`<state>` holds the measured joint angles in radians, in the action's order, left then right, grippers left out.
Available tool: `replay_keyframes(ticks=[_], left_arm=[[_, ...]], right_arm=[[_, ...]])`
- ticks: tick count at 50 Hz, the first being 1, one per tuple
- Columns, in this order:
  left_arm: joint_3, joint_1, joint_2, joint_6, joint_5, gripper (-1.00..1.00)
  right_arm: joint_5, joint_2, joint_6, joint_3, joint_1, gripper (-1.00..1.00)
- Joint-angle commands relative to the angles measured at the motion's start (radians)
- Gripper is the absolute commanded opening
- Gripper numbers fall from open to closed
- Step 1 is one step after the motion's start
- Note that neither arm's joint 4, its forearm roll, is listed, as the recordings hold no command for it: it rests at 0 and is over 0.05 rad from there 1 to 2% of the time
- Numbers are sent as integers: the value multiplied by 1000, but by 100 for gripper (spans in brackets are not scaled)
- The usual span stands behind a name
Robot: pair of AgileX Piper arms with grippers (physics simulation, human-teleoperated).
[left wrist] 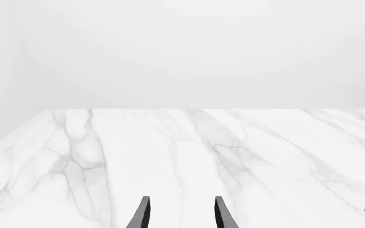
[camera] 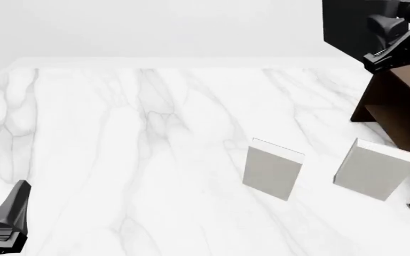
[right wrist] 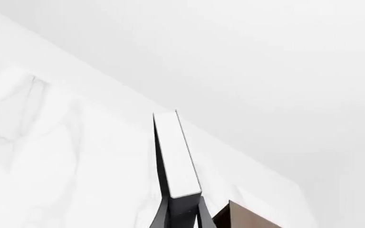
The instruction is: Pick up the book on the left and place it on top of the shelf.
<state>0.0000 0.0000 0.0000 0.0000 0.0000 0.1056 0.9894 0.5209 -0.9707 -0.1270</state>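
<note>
Book placement depends first on the shelf (camera: 397, 106), the biggest thing I see: a dark brown unit at the far right of the counter (camera: 119, 133), its flat top just under my raised load. Near the shelf's foot stand two pale books, one just beside it (camera: 375, 169), the other (camera: 273, 168) further toward the counter's middle; neither is mine to move. The book (camera: 351, 24) is up in the air above the shelf top, a dark slab with white page edges, clamped in my right tool (right wrist: 182, 213), which grips it by its lower edge so it stands upright out of the fingers. I judge it stiff and light, but held by one thin edge it could pivot or slip, so I would lower it gently and let it settle flat before releasing. My left tool (left wrist: 180, 213) sits far from the shelf, low over bare counter, fingers apart and holding nothing.
</note>
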Motion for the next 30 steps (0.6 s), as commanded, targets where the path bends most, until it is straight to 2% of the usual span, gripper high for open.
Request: replay_keyframes(ticks=[1, 30], left_arm=[[0, 0, 0, 0, 0, 100], [0, 0, 0, 0, 0, 100]], right_arm=[[23, -36, -5, -16, 55, -100], [81, -82, 44, -27, 160, -100]])
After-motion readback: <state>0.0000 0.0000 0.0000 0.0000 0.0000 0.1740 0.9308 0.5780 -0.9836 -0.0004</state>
